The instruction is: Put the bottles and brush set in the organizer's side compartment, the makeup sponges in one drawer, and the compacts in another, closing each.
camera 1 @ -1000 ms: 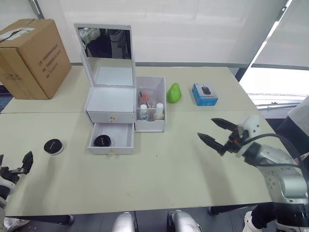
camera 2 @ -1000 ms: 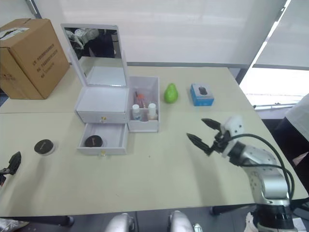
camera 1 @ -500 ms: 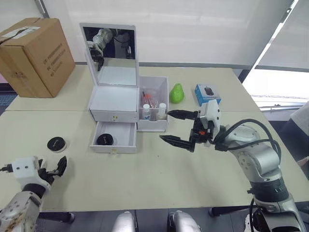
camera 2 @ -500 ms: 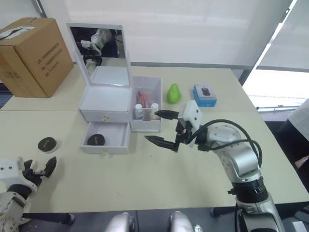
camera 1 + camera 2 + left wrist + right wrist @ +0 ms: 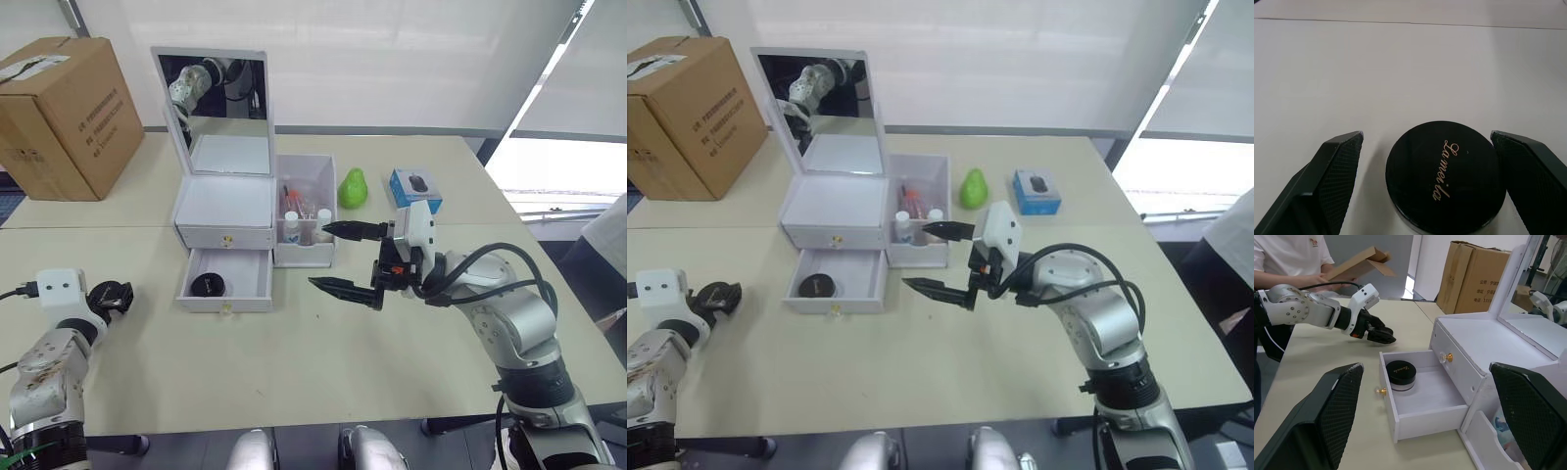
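Now | left gripper [image 5: 1440,193] open, fingers straddling loose compact [image 5: 1445,179] on table [image 5: 1400,63] | right gripper [image 5: 345,257] open, empty, beside open drawer [image 5: 227,281] | risk: off-centre close pushes compact sideways, no grip

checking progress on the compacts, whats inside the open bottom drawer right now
One black-lidded compact sits in the open lower drawer, toward its left front corner; the rest of the drawer floor looks bare. The upper drawer is shut, so its contents cannot be seen.
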